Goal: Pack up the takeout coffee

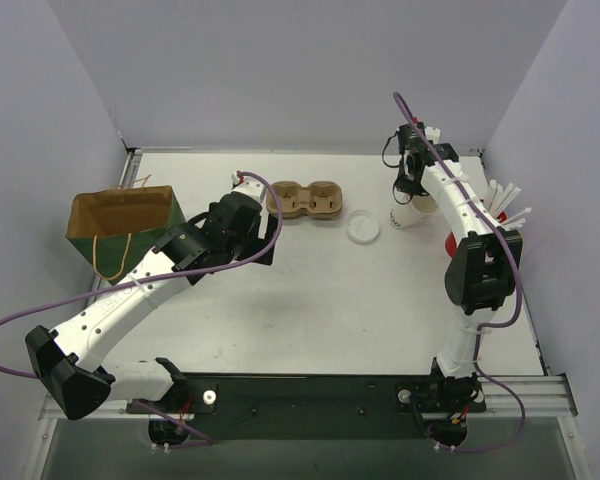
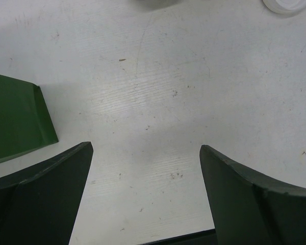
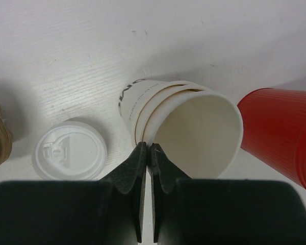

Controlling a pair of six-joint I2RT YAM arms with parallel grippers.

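**Left gripper [image 2: 145,150] idle, packing barely begun**

Its jaws gape beside the green bag [image 2: 15,120]. Cup carrier [image 1: 305,200] sits empty, one lid [image 1: 362,226] loose beside it. Right gripper [image 3: 150,147] pinches the nested cup stack's [image 3: 188,127] rim; nothing lidded or packed yet.

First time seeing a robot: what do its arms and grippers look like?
The left arm and right arm are white tubes with chunky black joints. A purple cable loops along each. The left gripper and right gripper each have two flat, black, tapering fingers.
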